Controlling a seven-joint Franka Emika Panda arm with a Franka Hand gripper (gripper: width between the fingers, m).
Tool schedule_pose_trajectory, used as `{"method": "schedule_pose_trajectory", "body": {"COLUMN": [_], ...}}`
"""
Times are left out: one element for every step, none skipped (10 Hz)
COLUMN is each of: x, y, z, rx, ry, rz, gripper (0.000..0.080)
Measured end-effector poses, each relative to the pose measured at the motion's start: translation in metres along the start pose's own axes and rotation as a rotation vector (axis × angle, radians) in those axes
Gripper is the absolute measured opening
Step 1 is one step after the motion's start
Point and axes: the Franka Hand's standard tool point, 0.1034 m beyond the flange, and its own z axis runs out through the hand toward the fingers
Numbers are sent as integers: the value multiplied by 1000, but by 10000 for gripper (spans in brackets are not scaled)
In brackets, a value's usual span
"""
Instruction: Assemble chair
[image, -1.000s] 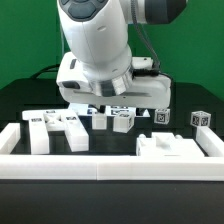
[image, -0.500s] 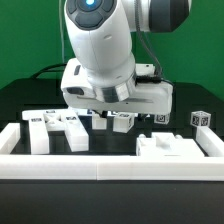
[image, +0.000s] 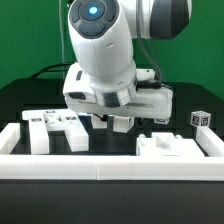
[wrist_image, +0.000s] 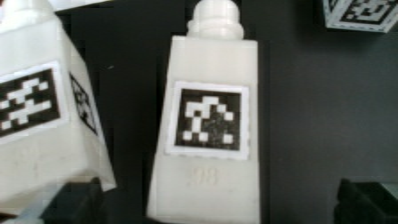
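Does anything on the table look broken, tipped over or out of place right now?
Nothing stands out. The leg lies whole under the open hand, and the other parts look undamaged, simply loose on the table.

A: Room beside the leg (wrist_image: 214, 110)?
B: Bare tabletop (wrist_image: 302, 120) one side; a tagged block (wrist_image: 45, 100) close on the other, narrow gap between.
A: Exterior view?
B: Border wall (image: 110, 165) at six o'clock, cube (image: 201, 119) at three.
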Motion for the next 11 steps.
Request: {"method": "schedule_pose_trajectory", "body": {"x": [-2, -3, -4, -3, -3, -2, -3, -3, -3, -3, -3], "y": [1, 2, 3, 4, 5, 5, 5, 5, 5, 5, 5], "z": [3, 7, 8, 8, 8, 8, 8, 8, 8, 8, 8], "rx": [-1, -2, -2, -1, -1, -1, -1, -1, -1, -1, -1], "ry": [-6, -11, -13, -13, -13, -11, -11, -11, -11, -11, -11], "rz": [2, 3, 1, 2, 2, 2, 2, 2, 2, 2, 2], "gripper": [649, 649, 649, 649, 649, 545, 545, 362, 288, 288, 288]}}
